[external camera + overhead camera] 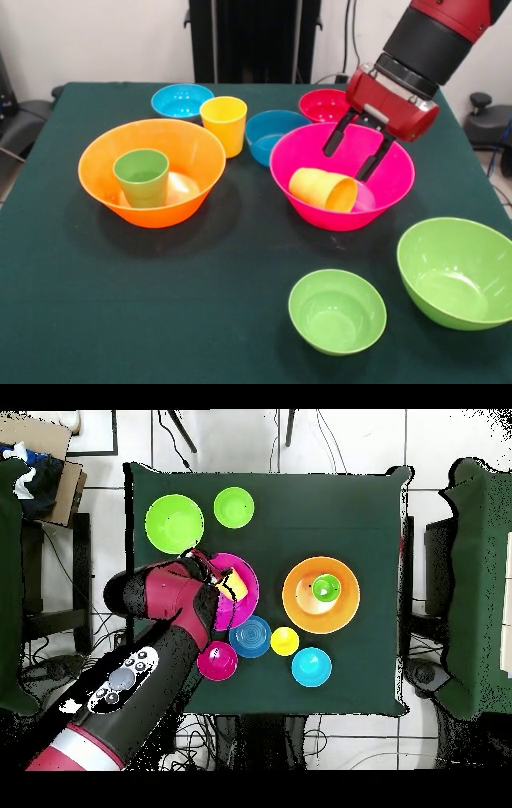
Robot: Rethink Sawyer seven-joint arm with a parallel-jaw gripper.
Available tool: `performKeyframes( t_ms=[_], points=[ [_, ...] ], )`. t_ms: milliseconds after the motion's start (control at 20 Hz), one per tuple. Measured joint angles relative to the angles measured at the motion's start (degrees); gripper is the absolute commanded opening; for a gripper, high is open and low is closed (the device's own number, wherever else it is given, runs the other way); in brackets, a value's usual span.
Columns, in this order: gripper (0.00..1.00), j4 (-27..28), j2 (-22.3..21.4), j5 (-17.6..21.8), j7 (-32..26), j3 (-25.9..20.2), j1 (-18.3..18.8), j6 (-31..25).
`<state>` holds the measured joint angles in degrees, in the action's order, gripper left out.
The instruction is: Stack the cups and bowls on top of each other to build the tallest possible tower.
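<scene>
Orange-yellow cup lying tipped inside pink bowl, just below spread-fingered, empty gripper. Likely to roll or skid off the curved wall if pinched off-centre. Green cup upright in orange bowl, well apart.
</scene>
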<state>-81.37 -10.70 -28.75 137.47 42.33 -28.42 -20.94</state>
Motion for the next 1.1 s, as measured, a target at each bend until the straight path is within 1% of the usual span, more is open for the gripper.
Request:
performKeyframes(
  t_ms=[250,350,650,1100],
  points=[
    [1.0,0.06,1.33,-0.01,0.0,-0.59,0.88,1.97],
    [1.0,0.31,2.5,-0.01,0.0,-0.92,1.84,4.46],
    [1.0,1.18,5.17,-0.01,0.0,-0.95,3.44,8.67],
    [1.0,2.37,8.01,-0.02,0.0,-0.91,3.91,9.47]
  ],
)
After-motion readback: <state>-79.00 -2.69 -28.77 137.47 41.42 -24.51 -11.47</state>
